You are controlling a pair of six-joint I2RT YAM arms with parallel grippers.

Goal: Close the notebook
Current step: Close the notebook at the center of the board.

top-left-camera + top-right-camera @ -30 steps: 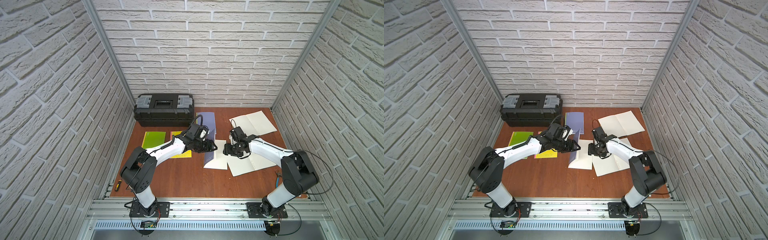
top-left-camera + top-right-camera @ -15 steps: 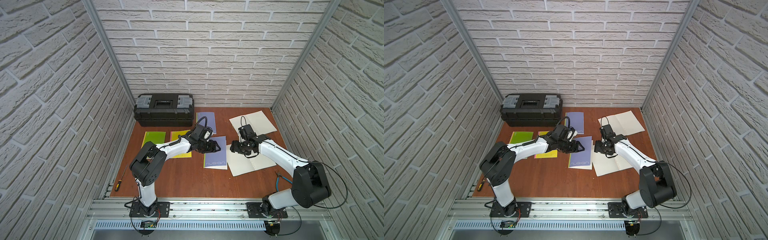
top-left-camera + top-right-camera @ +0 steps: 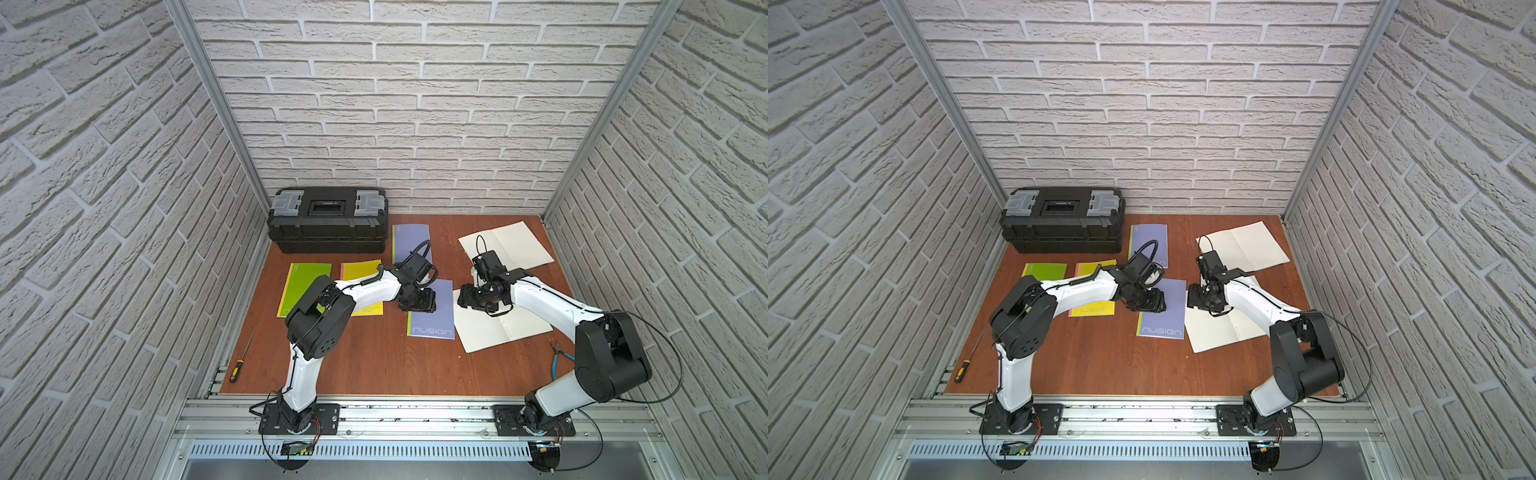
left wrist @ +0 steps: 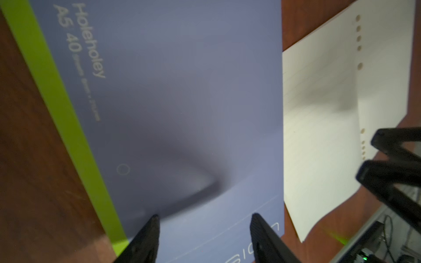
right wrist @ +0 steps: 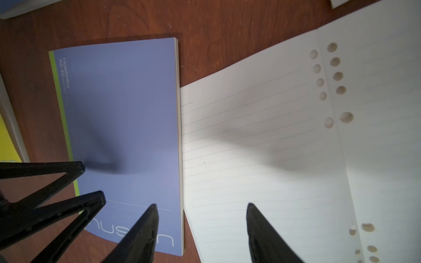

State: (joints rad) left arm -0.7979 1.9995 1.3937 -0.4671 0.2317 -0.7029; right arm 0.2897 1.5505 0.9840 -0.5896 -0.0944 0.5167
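The purple notebook (image 3: 432, 322) (image 3: 1163, 322) lies flat and closed in the middle of the table, with its cover lettering facing up. My left gripper (image 3: 419, 305) (image 3: 1152, 305) hovers over the notebook's spine side. In the left wrist view it (image 4: 204, 218) is open over the purple cover (image 4: 182, 91), holding nothing. My right gripper (image 3: 467, 297) (image 3: 1194, 297) hangs just right of the notebook. In the right wrist view it (image 5: 201, 206) is open and empty, straddling the notebook's free edge (image 5: 127, 102) and a white page.
An open lined notebook (image 3: 498, 328) (image 5: 273, 136) lies against the purple one's right edge; another open one (image 3: 511, 247) lies at the back right. A black toolbox (image 3: 328, 220), a second purple notebook (image 3: 409, 241), green (image 3: 301, 282) and yellow (image 3: 359, 270) notebooks, a screwdriver (image 3: 239, 365) and pliers (image 3: 559, 357) are around.
The purple notebook's cover, standing half open a second ago, has dropped flat and shut. Both grippers have drawn slightly apart, jaws a little narrower.
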